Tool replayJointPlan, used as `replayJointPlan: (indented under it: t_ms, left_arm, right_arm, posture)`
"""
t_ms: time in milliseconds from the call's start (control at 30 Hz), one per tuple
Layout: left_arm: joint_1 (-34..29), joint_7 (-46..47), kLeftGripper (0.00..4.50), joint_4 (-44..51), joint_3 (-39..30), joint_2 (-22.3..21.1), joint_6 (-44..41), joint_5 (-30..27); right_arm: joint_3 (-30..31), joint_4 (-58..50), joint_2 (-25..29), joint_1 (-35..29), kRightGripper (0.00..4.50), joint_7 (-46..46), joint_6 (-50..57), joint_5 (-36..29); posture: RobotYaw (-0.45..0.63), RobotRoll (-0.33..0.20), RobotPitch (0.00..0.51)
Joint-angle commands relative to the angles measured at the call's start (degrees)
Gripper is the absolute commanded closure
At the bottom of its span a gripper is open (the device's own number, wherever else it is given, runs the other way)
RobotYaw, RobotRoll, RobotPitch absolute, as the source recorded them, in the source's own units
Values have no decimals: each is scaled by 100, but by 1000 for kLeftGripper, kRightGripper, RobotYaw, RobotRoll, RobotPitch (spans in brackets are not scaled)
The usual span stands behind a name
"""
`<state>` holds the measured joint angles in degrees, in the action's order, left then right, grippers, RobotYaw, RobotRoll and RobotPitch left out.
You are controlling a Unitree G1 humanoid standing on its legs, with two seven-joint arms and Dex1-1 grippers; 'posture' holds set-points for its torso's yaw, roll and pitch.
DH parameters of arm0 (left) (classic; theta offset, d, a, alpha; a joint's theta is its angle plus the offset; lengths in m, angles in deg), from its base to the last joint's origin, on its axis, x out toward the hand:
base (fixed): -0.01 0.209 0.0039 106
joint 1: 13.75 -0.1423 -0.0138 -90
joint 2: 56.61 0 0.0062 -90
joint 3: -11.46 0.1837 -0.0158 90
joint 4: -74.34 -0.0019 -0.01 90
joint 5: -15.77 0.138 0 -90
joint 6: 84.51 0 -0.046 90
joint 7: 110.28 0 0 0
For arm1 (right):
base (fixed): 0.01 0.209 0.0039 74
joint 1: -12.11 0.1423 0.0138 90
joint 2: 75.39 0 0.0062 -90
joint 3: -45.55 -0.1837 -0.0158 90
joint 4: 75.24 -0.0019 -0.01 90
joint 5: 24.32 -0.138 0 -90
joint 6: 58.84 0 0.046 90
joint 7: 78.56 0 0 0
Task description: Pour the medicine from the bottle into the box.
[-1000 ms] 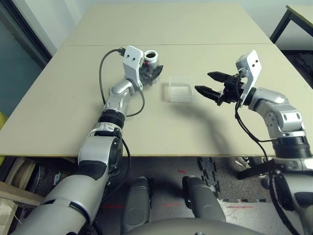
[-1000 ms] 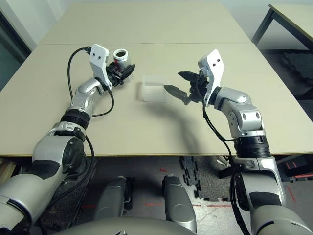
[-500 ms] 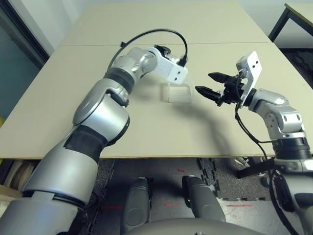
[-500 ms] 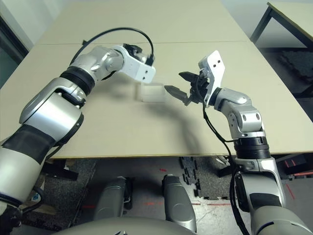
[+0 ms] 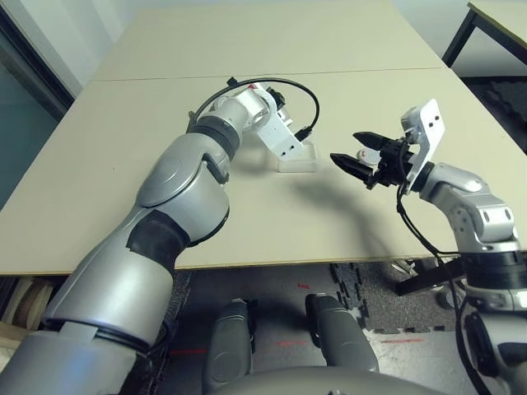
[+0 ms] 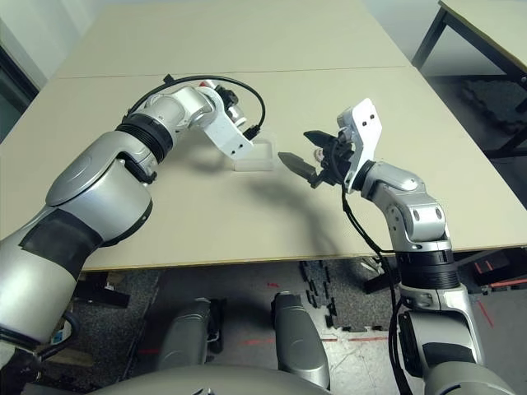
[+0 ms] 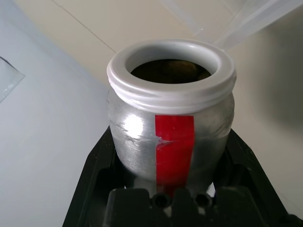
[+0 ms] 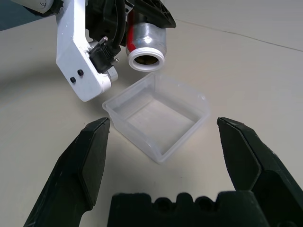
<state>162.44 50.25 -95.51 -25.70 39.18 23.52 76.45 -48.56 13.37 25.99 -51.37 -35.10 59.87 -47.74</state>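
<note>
Nearest to the robot, its silver left forearm [image 5: 185, 197] and right forearm [image 5: 473, 202] reach over the near edge of the pale table [image 5: 272, 234]. The right gripper [image 5: 346, 146] stands wide, its two black fingers well apart and nothing between their tips. A small pale round thing [image 5: 368, 156] shows by those fingers; I can't tell what it is.

Just beyond, near the right gripper, the shallow clear box [image 8: 135, 132] sits on the table with its open side up. At its far side, the left gripper [image 7: 171, 156] is closed around the silvery bottle [image 8: 147, 38], holding it tilted with its white-rimmed mouth by the box's rim. Something brownish shows inside that dark mouth; whether it's the medicine, I can't tell. Farther back, a seam [image 5: 354, 72] crosses the table, and a second table [image 5: 506, 25] stands off to the right.
</note>
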Motion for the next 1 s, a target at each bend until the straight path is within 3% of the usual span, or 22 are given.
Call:
replayJointPlan:
  t_ms: [33, 100, 300, 467, 600, 767, 933, 1000]
  left_arm:
    - [99, 64, 1933, -72, 32, -11, 17, 65]
    - [101, 65, 1933, -70, -15, -6, 28, 24]
    - [12, -287, 1933, -29, -924, 46, 102, -834]
    - [-175, -771, 1933, 27, -2177, -19, -112, -2027]
    - [-592, -1195, 1933, 152, -3702, -112, -419, -3492]
    - [-1019, -1249, 1933, 326, -4204, -312, -380, -3938]
    - [-1693, -1173, 1933, 750, -5670, -278, -286, -5505]
    - [-1987, -1138, 1933, 922, -5995, -285, -290, -5849]
  right_arm:
    - [27, 37, 22, 93, 0, 52, 27, -44]
    - [39, 63, 16, 114, 0, 62, 20, -33]
    - [34, 130, 23, 154, 0, 96, 5, -22]
    - [53, 266, 55, 263, 0, 172, -31, 8]
    - [74, 467, 87, 410, 0, 281, -106, 50]
    - [144, 607, 64, 476, 0, 370, -182, 74]
    - [180, 741, 46, 601, 0, 424, -240, 96]
    - [181, 776, 88, 610, 0, 481, -263, 115]
  posture:
    - [-188, 0, 108]
    - [-187, 0, 109]
    - [-172, 0, 109]
    - [-150, 0, 109]
    - [-136, 0, 110]
    - [-119, 0, 104]
    - [-119, 0, 97]
    - [-115, 0, 98]
